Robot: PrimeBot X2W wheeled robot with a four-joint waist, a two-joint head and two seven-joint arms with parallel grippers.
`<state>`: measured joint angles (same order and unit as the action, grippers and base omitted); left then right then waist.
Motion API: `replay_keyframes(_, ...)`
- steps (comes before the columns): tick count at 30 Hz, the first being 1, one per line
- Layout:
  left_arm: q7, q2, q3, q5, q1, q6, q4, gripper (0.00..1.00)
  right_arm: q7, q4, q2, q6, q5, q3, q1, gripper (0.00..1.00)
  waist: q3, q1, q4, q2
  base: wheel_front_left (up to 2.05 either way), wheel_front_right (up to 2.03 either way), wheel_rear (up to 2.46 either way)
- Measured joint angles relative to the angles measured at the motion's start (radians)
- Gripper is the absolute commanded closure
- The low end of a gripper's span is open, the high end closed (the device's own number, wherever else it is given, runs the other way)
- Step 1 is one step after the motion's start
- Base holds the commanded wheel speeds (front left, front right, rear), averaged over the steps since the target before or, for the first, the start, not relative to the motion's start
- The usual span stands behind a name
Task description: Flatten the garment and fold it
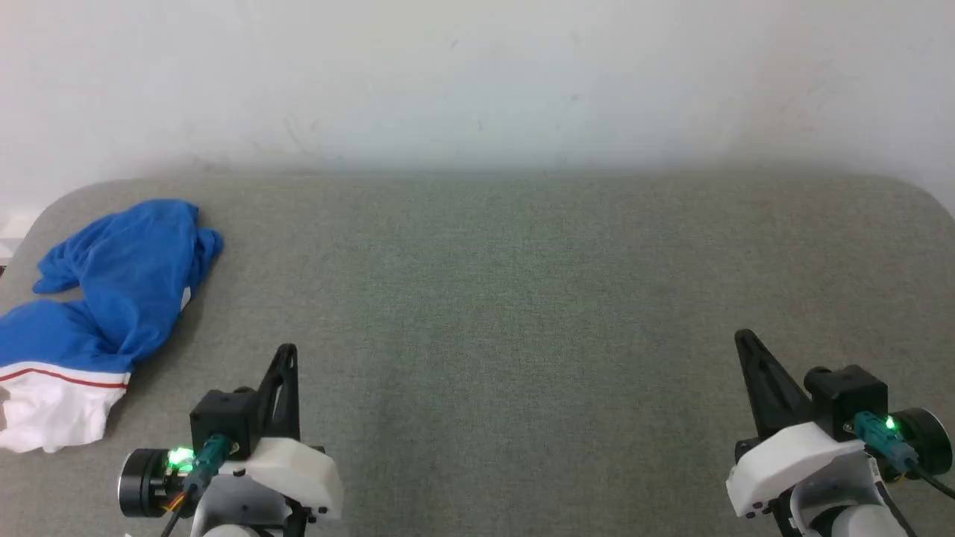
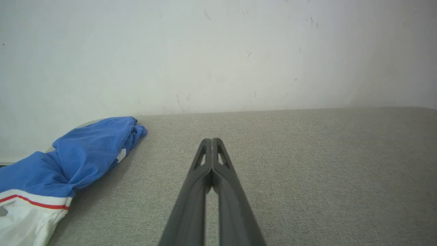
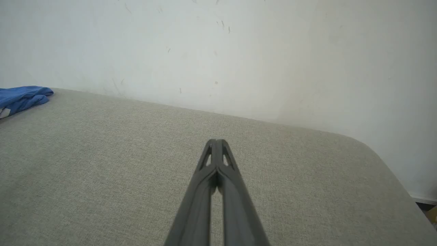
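Note:
The garment [image 1: 112, 291] lies crumpled at the far left of the grey table [image 1: 522, 313]: royal-blue cloth with a white sleeve and a thin red stripe at its near end. In the left wrist view the garment [image 2: 78, 157] sits left of my fingers; in the right wrist view a blue bit of the garment [image 3: 20, 97] peeks in at the left edge. My left gripper [image 1: 287, 350] is shut and empty, a little right of the garment and apart from it. My right gripper [image 1: 742, 337] is shut and empty at the lower right. Both tips meet in the wrist views [image 2: 211, 140] [image 3: 216, 140].
A pale wall [image 1: 477, 74] rises behind the table's far edge. The table's corners are rounded, with the right edge dropping off near the floor [image 3: 426, 208]. Bare grey cloth stretches from the middle to the right.

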<state>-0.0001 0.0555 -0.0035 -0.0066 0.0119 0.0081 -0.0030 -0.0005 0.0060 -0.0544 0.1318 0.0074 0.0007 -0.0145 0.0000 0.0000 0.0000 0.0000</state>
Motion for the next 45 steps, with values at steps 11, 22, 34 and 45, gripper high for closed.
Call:
replay_keyframes(11, 0.000, 0.000, 0.000, 0.000, 0.000, 0.000, 0.000, 1.00, 0.000, 0.000, 0.000, 0.000, 0.000, 0.000, 0.000, 1.00, 0.000, 0.0000, 0.000, 0.0000, 0.00, 0.00, 0.00)
replay_keyframes(22, 0.000, 0.000, -0.001, 0.000, 0.001, 0.000, -0.001, 0.00, 0.000, 0.003, -0.001, 0.000, 0.001, 0.000, -0.001, 0.00, 0.000, 0.0000, 0.000, 0.0000, 0.00, 0.00, 0.00)
replay_keyframes(34, -0.019, 0.000, -0.008, 0.000, 0.002, 0.003, -0.005, 0.00, -0.020, 0.008, -0.001, 0.000, 0.012, -0.025, -0.006, 0.00, -0.001, 0.0000, 0.004, 0.0000, 0.00, 0.00, 0.00)
replay_keyframes(45, -0.042, 0.000, -0.015, 0.000, 0.005, 0.012, -0.010, 0.00, -0.044, 0.009, -0.001, 0.000, 0.021, -0.043, -0.007, 0.00, 0.003, 0.0000, 0.036, 0.0000, 0.00, 0.00, 0.00)
